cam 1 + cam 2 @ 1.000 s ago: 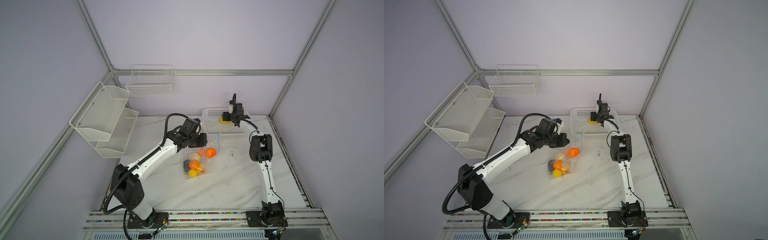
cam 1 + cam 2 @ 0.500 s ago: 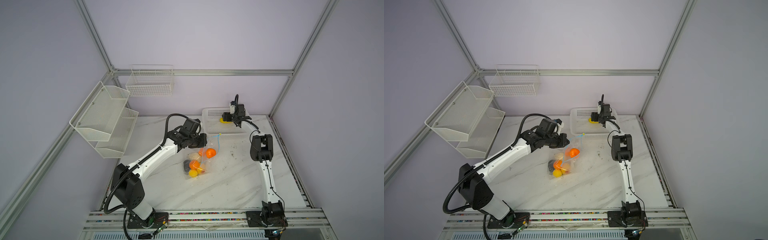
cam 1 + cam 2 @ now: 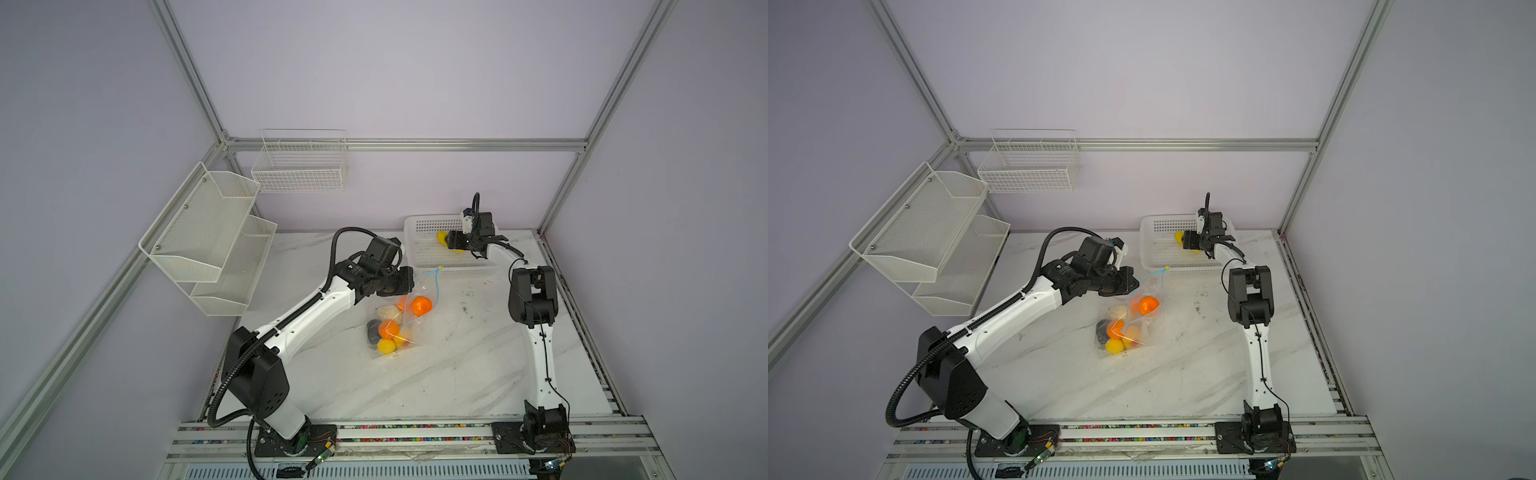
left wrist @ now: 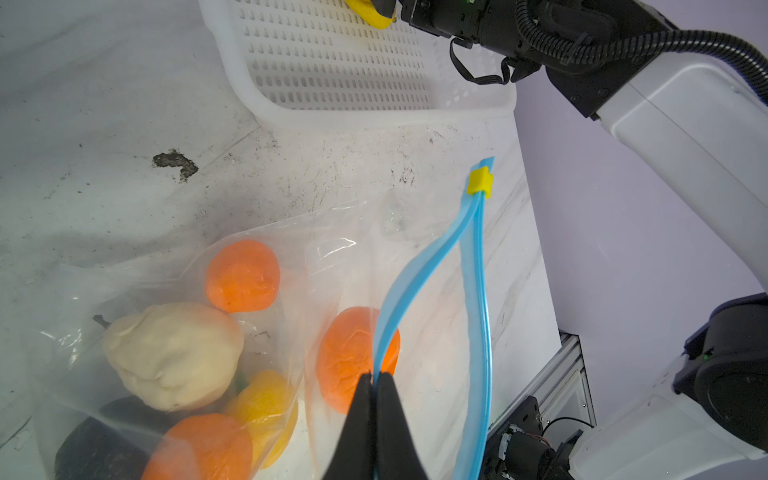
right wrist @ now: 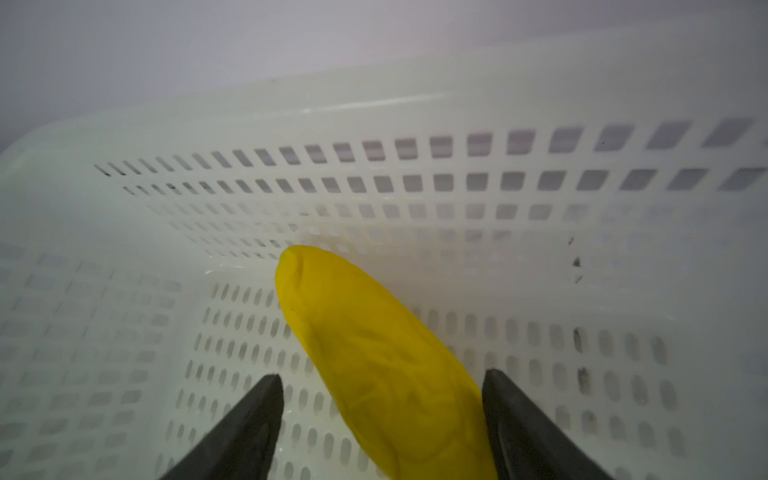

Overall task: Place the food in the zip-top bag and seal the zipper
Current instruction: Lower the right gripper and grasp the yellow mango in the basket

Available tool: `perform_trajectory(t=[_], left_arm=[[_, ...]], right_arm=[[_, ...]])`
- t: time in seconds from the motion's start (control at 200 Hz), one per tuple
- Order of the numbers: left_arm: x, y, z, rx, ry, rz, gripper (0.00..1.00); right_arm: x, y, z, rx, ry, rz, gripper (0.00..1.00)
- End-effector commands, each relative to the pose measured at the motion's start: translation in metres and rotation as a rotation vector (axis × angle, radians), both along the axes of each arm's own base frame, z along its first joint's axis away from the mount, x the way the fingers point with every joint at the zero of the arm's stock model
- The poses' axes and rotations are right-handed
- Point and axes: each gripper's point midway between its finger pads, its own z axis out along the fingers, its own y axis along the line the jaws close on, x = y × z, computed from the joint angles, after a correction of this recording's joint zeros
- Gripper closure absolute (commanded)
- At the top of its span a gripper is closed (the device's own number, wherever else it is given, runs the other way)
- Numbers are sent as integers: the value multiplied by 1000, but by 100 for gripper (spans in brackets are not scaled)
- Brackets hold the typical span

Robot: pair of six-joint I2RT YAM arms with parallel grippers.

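Pinching one zipper [image 4: 415,274], left tool [image 4: 376,376] — seven foods [image 4: 172,353] bagged — right tool [image 5: 382,374] spread astride one yellow fruit [image 5: 353,324]

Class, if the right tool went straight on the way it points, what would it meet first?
Most likely the elongated yellow fruit, lying between the open fingers of the right tool; behind it, a wall of the white basket.

The elongated fruit [image 5: 353,324] lies in the basket [image 5: 415,124], between the right gripper's [image 5: 380,376] jaws; the zipper [image 4: 415,274] sits within the left gripper [image 4: 376,376]
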Motion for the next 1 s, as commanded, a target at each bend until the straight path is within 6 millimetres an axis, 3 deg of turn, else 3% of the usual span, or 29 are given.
perform_trajectory(t=[0.0, 0.175, 0.33, 0.665, 0.82, 0.995], left_arm=[[9, -6, 37, -53, -80, -13, 100], [8, -4, 38, -54, -87, -8, 100], [7, -5, 38, -57, -87, -10, 100], [8, -4, 40, -57, -92, -6, 100], [8, -5, 40, -58, -89, -7, 100], [9, -4, 39, -58, -86, -4, 100]], right_arm=[[-10, 8, 26, 44, -5, 29, 22], [-6, 5, 44, 11, -40, 30, 22], [1, -2, 26, -71, -23, 32, 19], [5, 11, -9, -147, 7, 101, 14], [5, 15, -19, -153, 23, 112, 14], [6, 17, -22, -142, 22, 109, 22]])
